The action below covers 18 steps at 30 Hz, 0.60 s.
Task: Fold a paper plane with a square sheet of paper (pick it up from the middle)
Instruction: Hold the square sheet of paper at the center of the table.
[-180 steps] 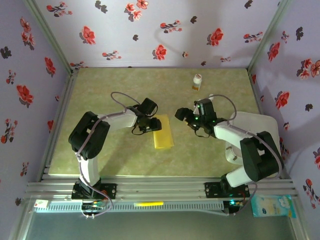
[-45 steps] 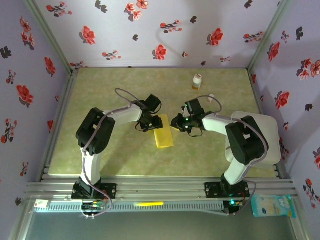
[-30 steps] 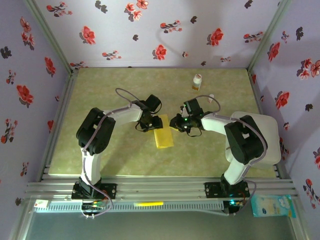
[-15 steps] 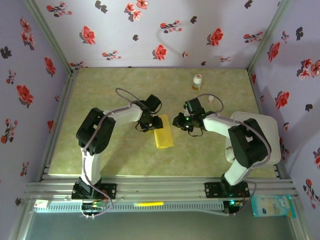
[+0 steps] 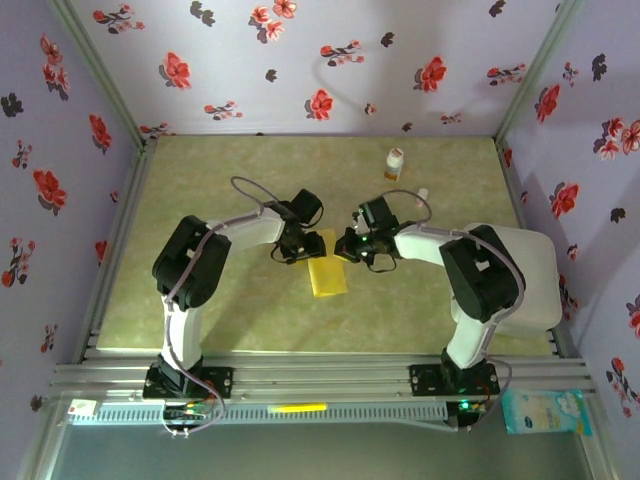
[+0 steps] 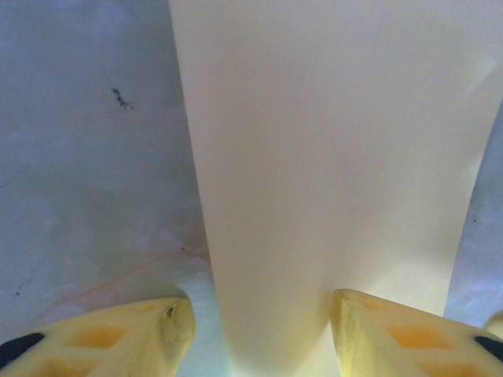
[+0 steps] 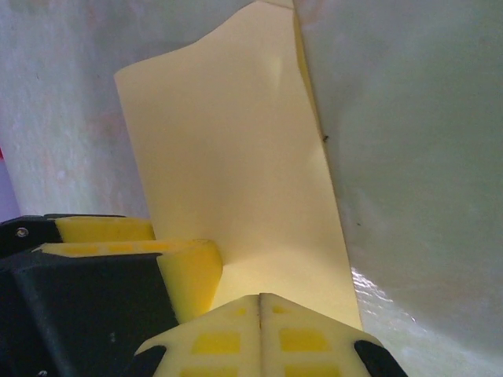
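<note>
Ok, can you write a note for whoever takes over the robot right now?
Left tool: open, one finger on each side of the sheet's end.
Right tool: shut at the sheet's right edge; can't tell whether it is pinching it.
Sheet: in the middle of the table, folded into a narrow rectangle.
Done: the first fold.
Left: pointed nose and wings; it isn't a plane yet.

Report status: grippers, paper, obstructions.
Left gripper open, straddling an edge of the yellow paper. Right gripper shut, tips at the paper; grip unclear. Bottle far back, apart from it.
</note>
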Tool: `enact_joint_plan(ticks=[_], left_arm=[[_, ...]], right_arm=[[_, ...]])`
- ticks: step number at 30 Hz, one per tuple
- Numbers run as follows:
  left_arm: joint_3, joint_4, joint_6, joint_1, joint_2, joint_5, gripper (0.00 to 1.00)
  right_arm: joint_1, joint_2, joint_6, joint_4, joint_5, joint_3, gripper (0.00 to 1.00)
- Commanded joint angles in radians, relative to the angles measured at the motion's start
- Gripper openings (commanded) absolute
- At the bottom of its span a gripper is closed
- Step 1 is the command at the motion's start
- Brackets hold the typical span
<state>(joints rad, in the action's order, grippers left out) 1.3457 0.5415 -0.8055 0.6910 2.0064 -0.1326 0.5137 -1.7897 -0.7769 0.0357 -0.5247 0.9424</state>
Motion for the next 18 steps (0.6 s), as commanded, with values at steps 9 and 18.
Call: enact_joint_plan(ticks=[9,18], left_arm=[[-0.073,-0.051,0.022,-0.010,0.134,0.102,0.54],[-0.072,-0.052,0.023,-0.011,0.134,0.103,0.54]], right_arm=[[0.006,-0.076,0.036,0.038,-0.042,0.082,0.00],[0.009,-0.126,0.066,0.055,-0.051,0.066,0.00]])
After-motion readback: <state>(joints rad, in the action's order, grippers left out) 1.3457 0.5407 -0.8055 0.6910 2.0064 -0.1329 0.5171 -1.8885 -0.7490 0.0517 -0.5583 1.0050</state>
